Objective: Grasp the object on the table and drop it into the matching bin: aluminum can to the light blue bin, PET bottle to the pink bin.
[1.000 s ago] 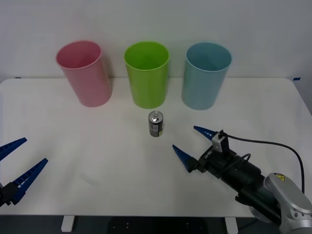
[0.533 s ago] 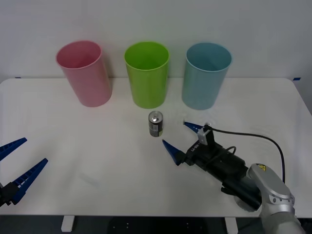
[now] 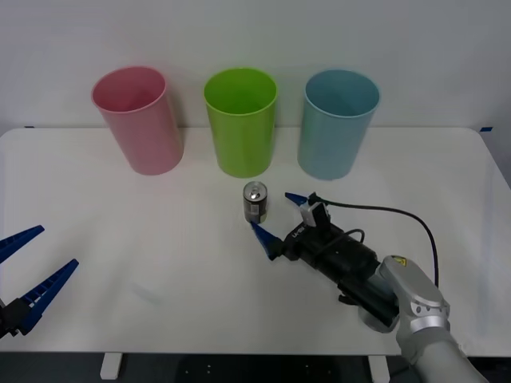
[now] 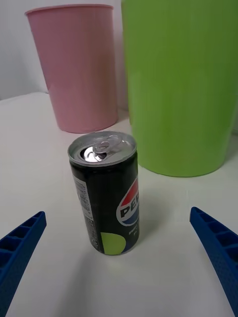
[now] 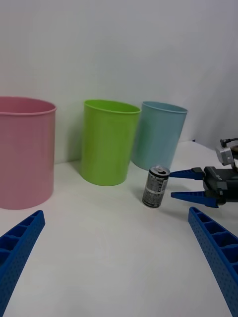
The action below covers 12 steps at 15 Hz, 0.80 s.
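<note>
Approach step — my right gripper (image 3: 275,215), fingers spread wide, sits just short of the can (image 3: 255,203); next I must straddle it, then close. Left gripper (image 3: 28,271) parked, open.

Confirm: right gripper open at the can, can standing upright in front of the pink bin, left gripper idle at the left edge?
Not quite. The aluminum can stands upright in front of the lime green bin, not the pink bin, as the front view shows. The rest holds: the right gripper has its jaws open beside the can, and the left gripper sits open at the table's left edge.
</note>
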Available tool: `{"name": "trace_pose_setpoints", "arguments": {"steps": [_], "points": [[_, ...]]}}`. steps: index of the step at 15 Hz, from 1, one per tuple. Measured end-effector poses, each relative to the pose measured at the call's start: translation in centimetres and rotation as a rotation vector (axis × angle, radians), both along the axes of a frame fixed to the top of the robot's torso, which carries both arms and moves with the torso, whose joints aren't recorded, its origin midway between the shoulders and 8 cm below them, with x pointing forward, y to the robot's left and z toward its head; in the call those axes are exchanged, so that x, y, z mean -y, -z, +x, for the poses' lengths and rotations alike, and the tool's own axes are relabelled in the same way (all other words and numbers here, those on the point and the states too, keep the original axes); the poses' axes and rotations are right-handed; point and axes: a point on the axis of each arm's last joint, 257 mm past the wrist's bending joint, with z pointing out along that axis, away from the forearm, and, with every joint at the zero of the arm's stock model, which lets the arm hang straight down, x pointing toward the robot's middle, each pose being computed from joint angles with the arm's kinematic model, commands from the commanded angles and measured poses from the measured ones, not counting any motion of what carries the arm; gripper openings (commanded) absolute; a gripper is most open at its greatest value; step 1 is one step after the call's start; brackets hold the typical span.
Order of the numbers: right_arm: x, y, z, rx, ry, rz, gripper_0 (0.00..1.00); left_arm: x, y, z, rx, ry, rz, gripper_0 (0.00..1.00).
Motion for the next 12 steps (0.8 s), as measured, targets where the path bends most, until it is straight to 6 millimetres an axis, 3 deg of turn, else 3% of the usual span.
{"name": "trace_pose_setpoints", "arguments": {"steps": [7, 12], "points": [[-4.0, -0.2, 2.7, -0.03, 0.028, -0.013, 1.0, 0.0, 0.0, 0.0, 0.0, 0.0, 0.0, 1.0], [-4.2, 0.0, 3.2, -0.034, 0.048, -0.028, 1.0, 0.0, 0.0, 0.0, 0.0, 0.0, 0.0, 1.0]]}}
